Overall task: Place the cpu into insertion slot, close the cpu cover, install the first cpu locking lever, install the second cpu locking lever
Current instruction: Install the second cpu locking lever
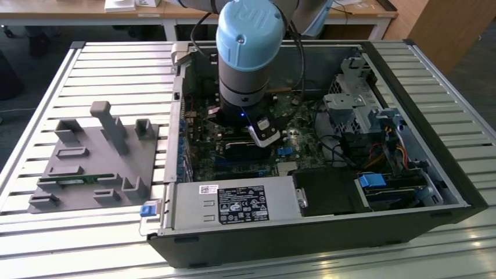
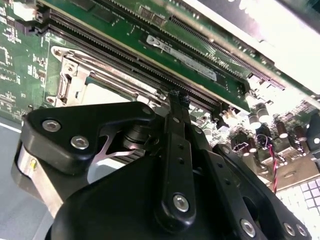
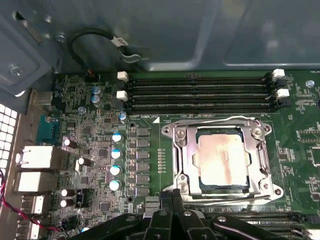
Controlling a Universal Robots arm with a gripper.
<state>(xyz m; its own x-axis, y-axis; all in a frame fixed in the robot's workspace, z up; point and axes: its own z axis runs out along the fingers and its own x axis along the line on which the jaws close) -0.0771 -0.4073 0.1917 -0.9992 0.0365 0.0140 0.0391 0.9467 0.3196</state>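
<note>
Inside the open computer case, on the green motherboard, the cpu already lies flat in its socket, its dull metal top facing straight up out of the board. The cpu cover is down around it, the chip showing through the square window, so the first two steps look done. Thin wire levers run along the frame's edges: one crosses the side next to the memory slots, another follows the side toward the far end of the board. Both seem to lie low against the frame, but whether either is hooked under its catch I cannot tell, so the lever steps may be finished or partly open.

The chip is nearly square, with no marked long axis; its edges run parallel to the memory slots and the board's edge.

The hand hovers just beside the socket's near edge, its fingers pressed together into a narrow tip, holding nothing. In the exterior view the arm stands upright over the board's middle.
</note>
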